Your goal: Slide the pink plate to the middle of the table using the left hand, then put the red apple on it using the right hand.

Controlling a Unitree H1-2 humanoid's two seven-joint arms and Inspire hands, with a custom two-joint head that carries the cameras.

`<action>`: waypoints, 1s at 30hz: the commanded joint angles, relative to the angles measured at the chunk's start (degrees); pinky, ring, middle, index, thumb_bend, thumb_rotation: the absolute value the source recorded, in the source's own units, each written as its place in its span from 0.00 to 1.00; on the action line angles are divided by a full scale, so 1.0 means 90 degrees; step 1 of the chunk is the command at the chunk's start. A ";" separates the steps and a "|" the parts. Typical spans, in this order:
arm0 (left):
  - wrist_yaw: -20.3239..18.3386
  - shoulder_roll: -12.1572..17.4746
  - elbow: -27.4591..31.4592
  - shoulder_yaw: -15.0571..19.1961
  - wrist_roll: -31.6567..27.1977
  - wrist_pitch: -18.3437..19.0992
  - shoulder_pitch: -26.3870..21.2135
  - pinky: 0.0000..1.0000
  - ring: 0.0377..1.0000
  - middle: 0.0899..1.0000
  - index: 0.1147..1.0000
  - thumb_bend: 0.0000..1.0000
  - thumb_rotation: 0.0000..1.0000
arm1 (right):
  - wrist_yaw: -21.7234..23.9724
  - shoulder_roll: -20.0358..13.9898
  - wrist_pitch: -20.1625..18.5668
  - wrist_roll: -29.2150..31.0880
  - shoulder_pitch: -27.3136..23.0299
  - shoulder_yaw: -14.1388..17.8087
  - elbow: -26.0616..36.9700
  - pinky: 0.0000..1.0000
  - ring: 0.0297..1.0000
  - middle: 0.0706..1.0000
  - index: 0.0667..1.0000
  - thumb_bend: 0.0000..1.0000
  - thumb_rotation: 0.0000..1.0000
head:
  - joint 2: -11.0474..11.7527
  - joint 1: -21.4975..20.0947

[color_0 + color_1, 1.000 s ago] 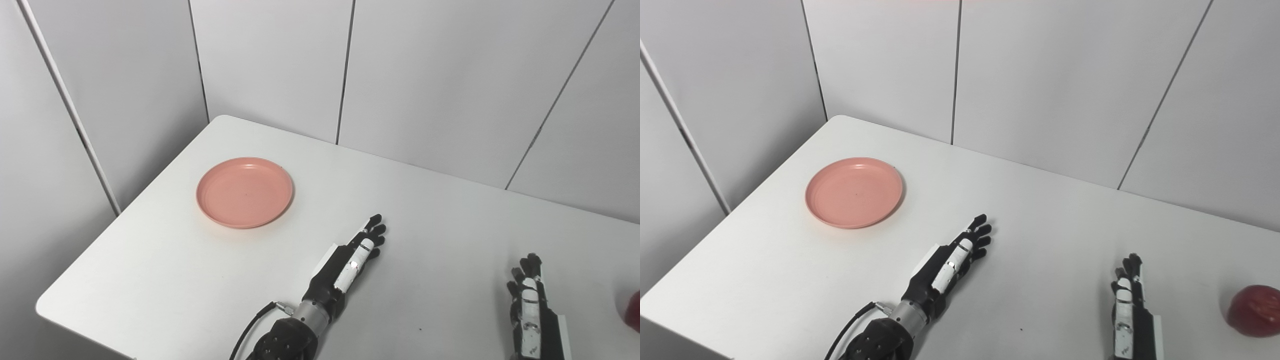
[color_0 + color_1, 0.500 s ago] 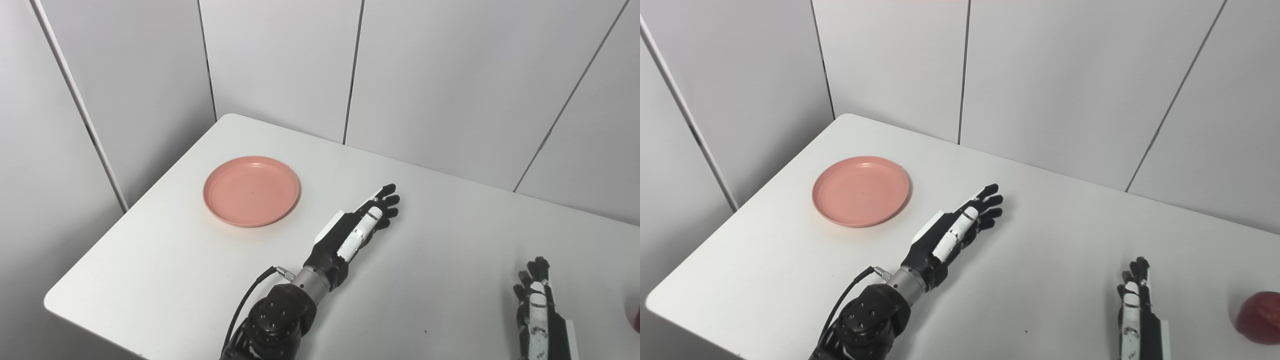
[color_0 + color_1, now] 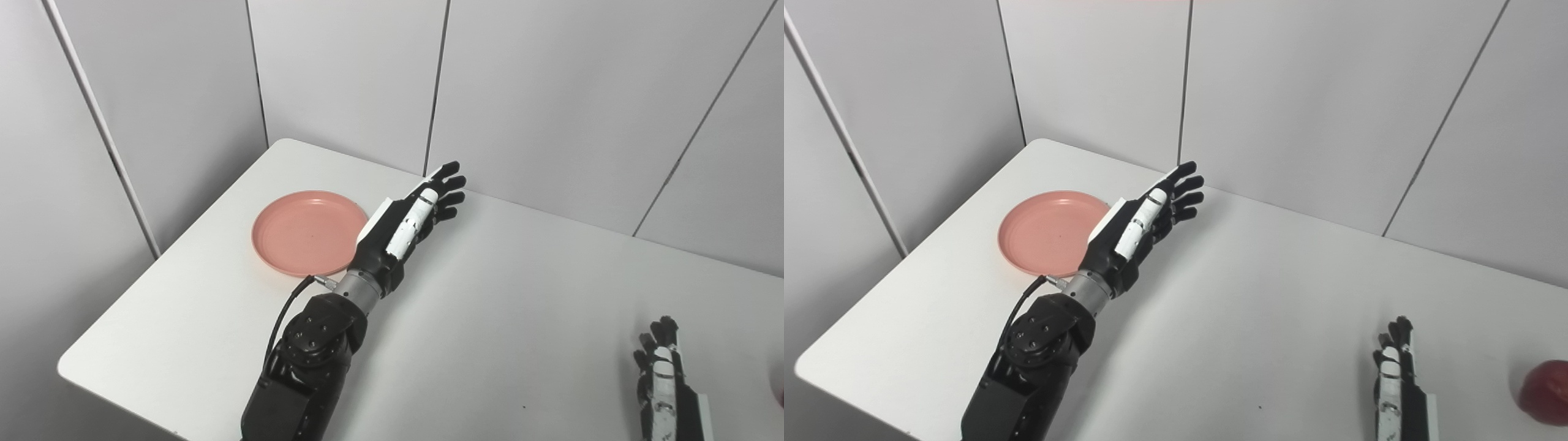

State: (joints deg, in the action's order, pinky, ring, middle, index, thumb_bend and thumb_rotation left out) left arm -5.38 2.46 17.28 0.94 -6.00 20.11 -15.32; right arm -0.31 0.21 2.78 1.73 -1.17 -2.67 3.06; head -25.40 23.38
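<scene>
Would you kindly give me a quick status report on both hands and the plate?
Left hand open, raised beside pink plate, not visibly touching. Right hand open, idle near red apple. Path to table middle unobstructed.

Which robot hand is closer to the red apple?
The right. The right robot hand sits low on the table just left of the red apple, not touching it. The left robot hand is far away across the table, open, beside the pink plate.
</scene>
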 commanded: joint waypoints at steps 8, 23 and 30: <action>0.0138 0.0379 0.0149 0.0501 -0.0160 0.0163 -0.0718 0.91 0.91 0.92 0.89 0.41 1.00 | 0.0156 -0.0106 0.0391 0.0081 0.0015 0.0045 -0.0133 1.00 0.98 0.99 1.00 0.07 1.00 | -0.0018 0.0029; 0.0313 0.1207 -0.0585 0.1397 -0.0430 0.0059 -0.1328 0.90 0.90 0.90 0.88 0.37 1.00 | 0.0203 -0.0145 0.0247 0.0084 0.0006 0.0081 -0.0057 1.00 0.99 1.00 1.00 0.07 1.00 | -0.0047 0.0134; 0.0441 0.1438 -0.1036 0.1702 -0.0529 0.0015 -0.1507 0.88 0.88 0.88 0.84 0.35 1.00 | 0.0196 -0.0137 0.0120 0.0126 0.0007 0.0108 0.0004 1.00 0.99 1.00 1.00 0.09 1.00 | -0.0037 0.0193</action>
State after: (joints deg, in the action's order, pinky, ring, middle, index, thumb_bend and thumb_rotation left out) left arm -1.44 14.14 7.83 16.05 -9.79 21.78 -26.12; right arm 0.99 -0.43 2.85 2.92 -1.43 -2.24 3.02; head -25.66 24.87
